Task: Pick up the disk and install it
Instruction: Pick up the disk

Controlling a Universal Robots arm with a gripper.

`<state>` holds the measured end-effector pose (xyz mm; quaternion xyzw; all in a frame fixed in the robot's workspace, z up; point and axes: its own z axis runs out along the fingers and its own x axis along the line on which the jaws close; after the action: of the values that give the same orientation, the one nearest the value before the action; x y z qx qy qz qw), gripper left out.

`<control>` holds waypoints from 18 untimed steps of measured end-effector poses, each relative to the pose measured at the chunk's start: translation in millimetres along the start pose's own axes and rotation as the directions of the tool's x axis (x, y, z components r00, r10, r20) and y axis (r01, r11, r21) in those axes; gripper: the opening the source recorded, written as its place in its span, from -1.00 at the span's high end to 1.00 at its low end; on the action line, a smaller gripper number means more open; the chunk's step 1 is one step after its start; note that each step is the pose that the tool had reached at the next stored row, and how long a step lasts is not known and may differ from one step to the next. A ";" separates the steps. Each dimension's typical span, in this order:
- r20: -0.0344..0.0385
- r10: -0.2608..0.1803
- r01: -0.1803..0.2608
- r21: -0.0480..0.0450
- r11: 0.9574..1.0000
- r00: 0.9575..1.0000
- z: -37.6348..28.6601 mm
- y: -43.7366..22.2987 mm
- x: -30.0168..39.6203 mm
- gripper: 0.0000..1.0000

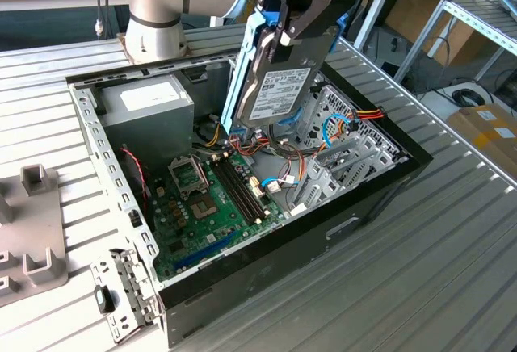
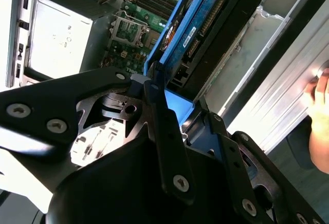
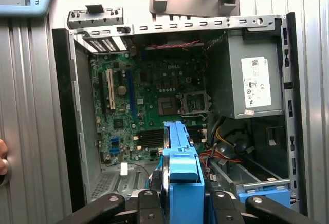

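The disk (image 1: 279,85) hangs tilted on edge above the open computer case (image 1: 380,194), its labelled metal face turned to the exterior view's front and its blue frame along the sides. My gripper (image 1: 295,35) is shut on its upper end, at the top middle of the exterior view. In the second wrist view the disk (image 2: 205,26) runs away from my black fingers (image 2: 157,106), circuit side showing. In the first wrist view the blue frame (image 3: 180,170) stands edge-on between my fingers (image 3: 146,199), over the motherboard (image 3: 149,100).
Inside the case sit a grey power supply box (image 1: 145,102), the motherboard (image 1: 206,203), loose coloured cables (image 1: 279,158) and a metal drive cage (image 1: 343,146). A grey fixture (image 1: 32,235) lies at the exterior view's left. A person's hand (image 2: 321,124) rests on the ribbed table beside the case.
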<state>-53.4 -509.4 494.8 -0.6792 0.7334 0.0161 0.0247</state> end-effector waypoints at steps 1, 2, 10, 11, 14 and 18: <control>0.000 0.000 0.000 0.000 1.000 1.000 0.1 -0.1 0.4 0.25; 0.000 0.000 0.000 0.000 1.000 1.000 0.2 -0.1 0.8 0.25; 0.000 0.000 0.000 -0.001 1.000 1.000 0.8 -0.4 3.5 0.25; 0.000 0.000 0.000 -0.001 1.000 1.000 0.9 -0.4 3.9 0.25; 0.000 0.000 0.000 -0.001 1.000 1.000 1.2 -0.6 5.4 0.25; 0.000 0.000 0.000 -0.001 1.000 1.000 1.5 -0.8 6.8 0.25</control>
<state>-53.2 -516.1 492.9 -0.6792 0.7334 0.0164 0.0244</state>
